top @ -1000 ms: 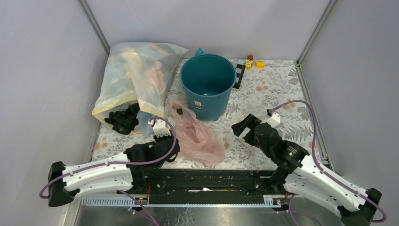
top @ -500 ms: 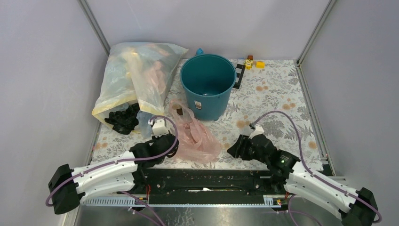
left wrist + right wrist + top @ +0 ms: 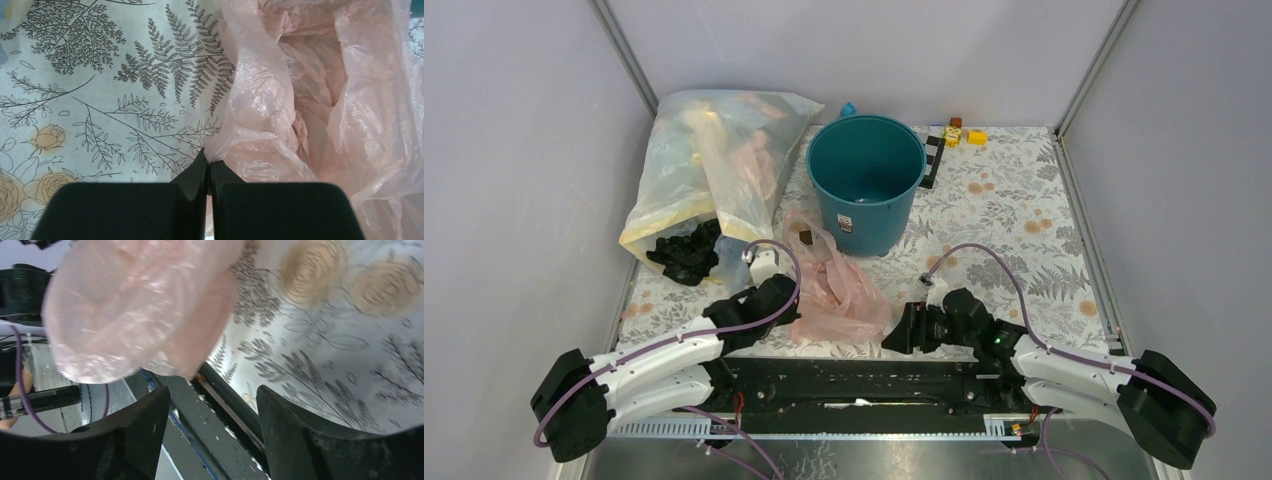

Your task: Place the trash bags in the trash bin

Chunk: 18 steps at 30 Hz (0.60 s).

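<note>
A crumpled pink trash bag [image 3: 839, 295] lies on the floral table in front of the teal-blue trash bin [image 3: 866, 180], which stands upright and open at the back centre. My left gripper [image 3: 786, 298] is shut on the bag's left edge; the left wrist view shows the film [image 3: 300, 100] pinched between the closed fingertips [image 3: 208, 162]. My right gripper [image 3: 896, 332] is open, low at the table's near edge, just right of the bag [image 3: 135, 315]; nothing is between its fingers [image 3: 145, 435].
A large clear bag [image 3: 709, 170] stuffed with yellow, pink and black bags leans at the back left. A black strip [image 3: 932, 160] and small yellow toys [image 3: 962, 133] lie to the right of the bin. The black rail [image 3: 854, 385] runs along the near edge. Walls enclose the sides.
My right arm has swung left and down toward the pink bag's right side. My left gripper has moved down onto the bag's left edge, and the bag has bunched up.
</note>
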Available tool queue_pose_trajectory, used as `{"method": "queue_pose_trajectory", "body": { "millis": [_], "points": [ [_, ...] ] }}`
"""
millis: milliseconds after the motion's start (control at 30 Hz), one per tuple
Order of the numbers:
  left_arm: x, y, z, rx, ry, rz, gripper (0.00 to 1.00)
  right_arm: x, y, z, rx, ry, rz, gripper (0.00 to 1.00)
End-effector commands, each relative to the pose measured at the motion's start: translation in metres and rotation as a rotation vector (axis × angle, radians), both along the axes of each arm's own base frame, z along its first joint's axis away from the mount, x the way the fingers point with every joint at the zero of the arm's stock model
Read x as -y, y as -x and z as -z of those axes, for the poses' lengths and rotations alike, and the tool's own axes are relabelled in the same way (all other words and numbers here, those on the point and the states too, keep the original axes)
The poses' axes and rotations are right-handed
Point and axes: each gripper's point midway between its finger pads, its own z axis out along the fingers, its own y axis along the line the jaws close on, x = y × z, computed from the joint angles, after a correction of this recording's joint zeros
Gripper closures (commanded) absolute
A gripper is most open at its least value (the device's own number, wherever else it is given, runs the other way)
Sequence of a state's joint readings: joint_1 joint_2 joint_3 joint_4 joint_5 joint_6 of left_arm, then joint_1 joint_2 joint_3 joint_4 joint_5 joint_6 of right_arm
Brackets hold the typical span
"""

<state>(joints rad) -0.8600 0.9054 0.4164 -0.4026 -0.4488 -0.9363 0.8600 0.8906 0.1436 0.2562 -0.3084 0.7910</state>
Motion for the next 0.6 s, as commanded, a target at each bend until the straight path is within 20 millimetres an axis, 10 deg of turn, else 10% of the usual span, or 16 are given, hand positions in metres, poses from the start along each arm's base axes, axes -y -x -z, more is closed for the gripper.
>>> {"method": "queue_pose_trajectory", "body": {
  "millis": [0,267,567],
  "points": [
    [0.008,-0.004,-0.005,0.018,0.037,0.021,1.0,-0.031,-0.007,-0.043,0.091,-0.173,-0.061,0.28],
    [0.008,-0.004,-0.007,0.019,0.041,0.022,1.0,-0.05,-0.019,-0.04,0.102,-0.131,-0.065,0.28],
    [-0.002,-0.006,-0.018,0.058,0.069,-0.039,1.0,-0.036,-0.043,-0.05,0.142,-0.161,0.134,0.89]
  ]
}}
